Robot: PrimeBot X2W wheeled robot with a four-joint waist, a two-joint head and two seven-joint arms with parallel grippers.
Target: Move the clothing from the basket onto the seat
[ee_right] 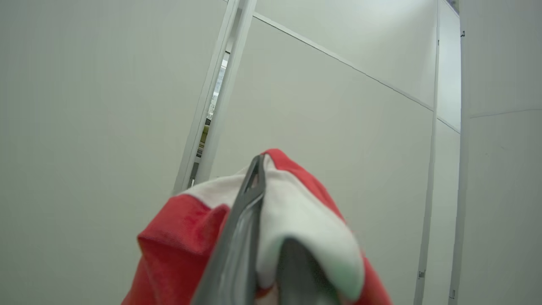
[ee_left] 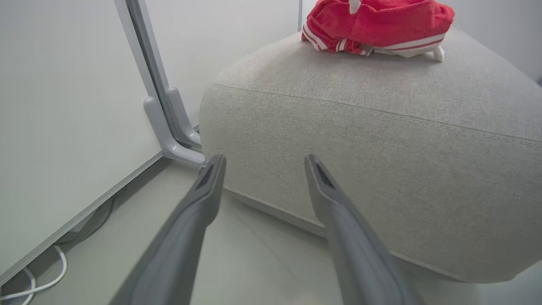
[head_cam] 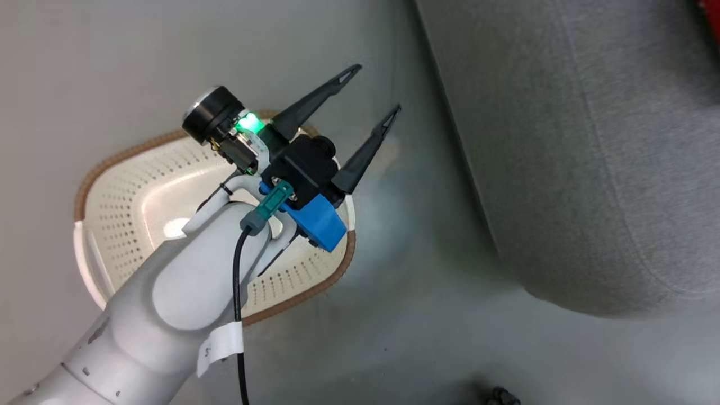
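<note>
Right wrist view: right gripper clamped shut on a red-and-white garment, lifted before wall panels. Left gripper spread wide, empty, by the basket, aimed at the seat. Other clothing already heaped on the seat. Risk: thin pinch on soft cloth; probable slip or drop short of the seat under a fast swing.

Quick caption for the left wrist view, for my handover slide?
Open left pincer points at the grey seat; red, white-striped clothing lies on top of it.
</note>
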